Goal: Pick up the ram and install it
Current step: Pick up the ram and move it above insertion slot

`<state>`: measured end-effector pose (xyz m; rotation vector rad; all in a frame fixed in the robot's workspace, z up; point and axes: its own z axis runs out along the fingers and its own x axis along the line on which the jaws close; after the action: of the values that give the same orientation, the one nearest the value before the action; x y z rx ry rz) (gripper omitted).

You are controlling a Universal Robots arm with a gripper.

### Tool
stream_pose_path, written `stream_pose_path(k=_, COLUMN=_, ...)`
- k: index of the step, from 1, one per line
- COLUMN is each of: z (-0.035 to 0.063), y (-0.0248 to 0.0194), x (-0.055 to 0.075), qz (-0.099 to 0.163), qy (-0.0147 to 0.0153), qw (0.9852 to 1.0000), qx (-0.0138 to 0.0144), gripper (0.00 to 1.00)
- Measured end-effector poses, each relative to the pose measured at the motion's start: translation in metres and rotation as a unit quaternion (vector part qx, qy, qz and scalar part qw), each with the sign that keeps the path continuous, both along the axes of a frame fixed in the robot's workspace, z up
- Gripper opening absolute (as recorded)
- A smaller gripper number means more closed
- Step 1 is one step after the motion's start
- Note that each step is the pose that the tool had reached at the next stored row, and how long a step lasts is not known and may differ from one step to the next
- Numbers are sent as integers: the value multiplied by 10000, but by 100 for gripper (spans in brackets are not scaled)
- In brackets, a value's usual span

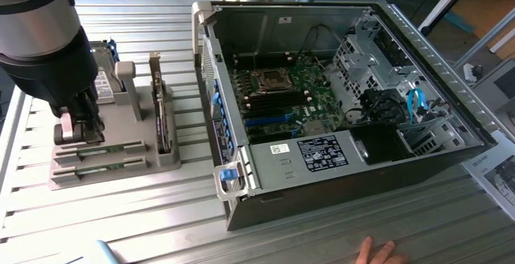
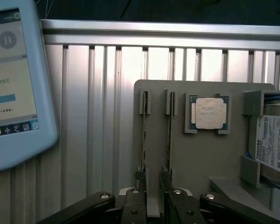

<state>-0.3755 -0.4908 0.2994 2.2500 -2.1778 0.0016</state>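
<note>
Two ram sticks stand on edge in slots of a grey holder (image 1: pixel 120 176). They are thin green strips, one ram stick (image 1: pixel 101 151) behind the other ram stick (image 1: pixel 101 169). In the wrist view they run edge-on as the ram (image 2: pixel 144 135) and its neighbour ram (image 2: pixel 169 135). My gripper (image 1: pixel 78 132) hangs low over the holder's end at the exterior view's left. In the wrist view the gripper (image 2: pixel 153 179) is open, with dark fingertips (image 2: pixel 140 179) at the near ends of the two sticks. Nothing is held.
The holder also carries a silver-topped processor (image 2: pixel 208 113), a hard drive (image 2: pixel 273 149) and an upright expansion card (image 1: pixel 163 119). The open computer case (image 1: pixel 338 173) lies at the exterior view's right, motherboard (image 1: pixel 281 98) exposed. A pendant screen (image 2: pixel 13 84) lies beside the holder. A hand (image 1: pixel 378 253) rests at the table's front edge.
</note>
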Motion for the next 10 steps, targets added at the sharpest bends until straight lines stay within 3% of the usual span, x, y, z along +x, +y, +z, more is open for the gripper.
stream_pose_path(k=10, z=-198, y=-19, x=0, qz=0, qy=-1, qw=10000, qx=0, gripper=25)
